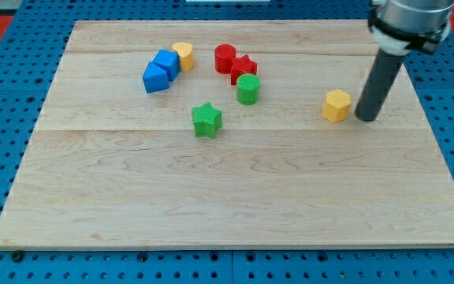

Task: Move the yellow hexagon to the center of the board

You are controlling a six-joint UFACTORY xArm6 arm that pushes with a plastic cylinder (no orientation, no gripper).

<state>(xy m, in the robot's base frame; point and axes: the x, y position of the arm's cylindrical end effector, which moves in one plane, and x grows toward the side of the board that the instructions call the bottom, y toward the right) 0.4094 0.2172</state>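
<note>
Pale wood is what I'm working over, a planked board (235, 205) on a blue pegged base; reading from the view's left, two blue blocks (161, 71) sit touching each other, one cube-like, the other's shape unclear; a yellow rounded block (183, 55) touches them at about their 1 o'clock; a green star (206, 119) lies apart, below; next come a red cylinder (225, 57) and a red star (243, 69) pressed together, with a green cylinder (247, 89) just at the star's 6 o'clock; then, well apart, the yellow hexagon (337, 105) sits right of centre and a little toward the view's top; my tip (366, 118) stands just beside it at its 3 o'clock, close, though I cannot tell whether it touches; there are no fingers on this rig, only the bare rod, so nothing is clasped or let go; I judge the push is at its start, with the tip on the correct side; the next move calls for a steady slide toward 8 o'clock, keeping the rod square behind the hexagon so it doesn't slip off, stopping below the green cylinder and clear of the green star
</note>
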